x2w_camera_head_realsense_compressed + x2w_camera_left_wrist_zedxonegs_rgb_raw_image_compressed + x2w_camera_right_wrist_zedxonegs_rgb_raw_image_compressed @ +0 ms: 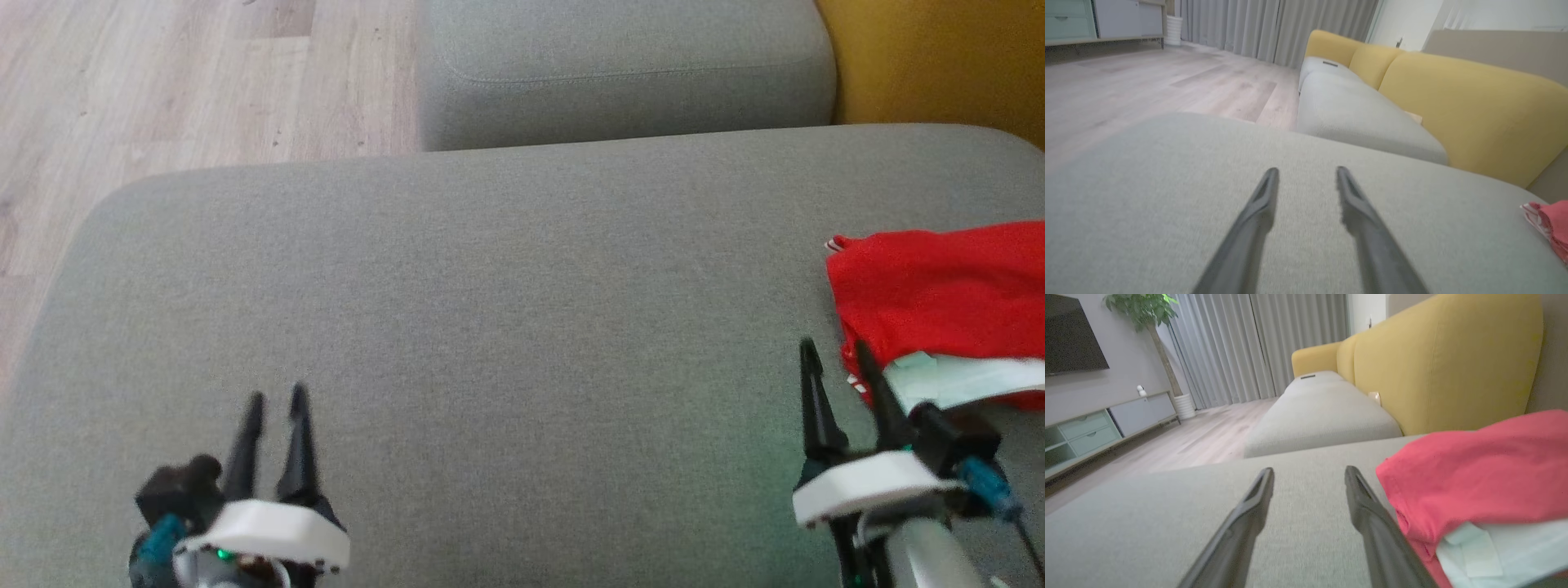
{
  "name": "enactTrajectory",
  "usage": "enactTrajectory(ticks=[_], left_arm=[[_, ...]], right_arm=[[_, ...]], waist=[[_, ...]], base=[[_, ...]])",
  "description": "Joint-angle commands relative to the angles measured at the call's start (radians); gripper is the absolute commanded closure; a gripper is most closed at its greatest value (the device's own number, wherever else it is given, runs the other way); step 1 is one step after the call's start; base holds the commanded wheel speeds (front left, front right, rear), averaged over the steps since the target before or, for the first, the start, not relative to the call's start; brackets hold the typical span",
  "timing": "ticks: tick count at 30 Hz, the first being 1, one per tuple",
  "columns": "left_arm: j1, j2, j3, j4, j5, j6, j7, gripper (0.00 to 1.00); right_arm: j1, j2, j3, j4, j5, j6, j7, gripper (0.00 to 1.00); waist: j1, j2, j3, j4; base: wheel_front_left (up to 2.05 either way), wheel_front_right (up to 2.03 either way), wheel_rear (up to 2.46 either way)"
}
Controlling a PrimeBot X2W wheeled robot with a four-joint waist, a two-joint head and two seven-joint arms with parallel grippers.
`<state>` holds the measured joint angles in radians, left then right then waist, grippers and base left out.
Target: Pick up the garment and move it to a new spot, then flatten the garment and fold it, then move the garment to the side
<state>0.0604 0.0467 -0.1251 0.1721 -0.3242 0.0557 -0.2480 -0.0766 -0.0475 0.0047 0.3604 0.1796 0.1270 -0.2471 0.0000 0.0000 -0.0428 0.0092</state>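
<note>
On the grey woven cushion (pixel 490 286), rumpled red garment (pixel 939 302), pale lining, left pincer (pixel 277 394) and right pincer (pixel 833 346) spread, empty

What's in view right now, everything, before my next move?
near cushion: one, grey, foreground
far cushion: one, grey, beyond it
garment: one, red, near cushion's right edge
pale fabric: one, whitish, under garment's fold
sofa backrest: one, yellow, behind the cushions
floor: one, pale wood, left
curtains: one set, grey, far wall
television: one, black, wall-mounted
cabinet: one, green-grey, below it
potted plant: one, green, beside curtains
left gripper: one, dark, open over near cushion
right gripper: one, dark, open beside the garment
</note>
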Motion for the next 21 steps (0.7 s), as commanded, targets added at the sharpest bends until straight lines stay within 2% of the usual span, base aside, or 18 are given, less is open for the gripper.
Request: enactTrajectory(ticks=[1, 4, 21], left_arm=[[0.001, 0.000, -0.001, 0.011, -0.001, 0.000, 0.001, 1.00], [0.019, -0.002, -0.002, 0.052, -0.009, -0.001, 0.004, 1.00], [-0.007, -0.002, 0.031, 0.055, -0.184, -0.027, 0.053, 1.00]], right_arm=[[0.003, 0.000, -0.001, 0.011, 0.001, 0.000, 0.001, 1.00], [0.027, 0.002, -0.002, 0.049, 0.009, 0.000, 0.005, 1.00], [0.020, 0.001, -0.018, 0.025, 0.204, 0.001, 0.053, 1.00]], waist=[[0.0000, 0.0000, 0.000, 0.000], [0.0000, 0.0000, 0.000, 0.000], [0.0000, 0.0000, 0.007, -0.001]], base=[[0.00, 0.00, 0.00], [0.00, 0.00, 0.00], [0.00, 0.00, 0.00]])
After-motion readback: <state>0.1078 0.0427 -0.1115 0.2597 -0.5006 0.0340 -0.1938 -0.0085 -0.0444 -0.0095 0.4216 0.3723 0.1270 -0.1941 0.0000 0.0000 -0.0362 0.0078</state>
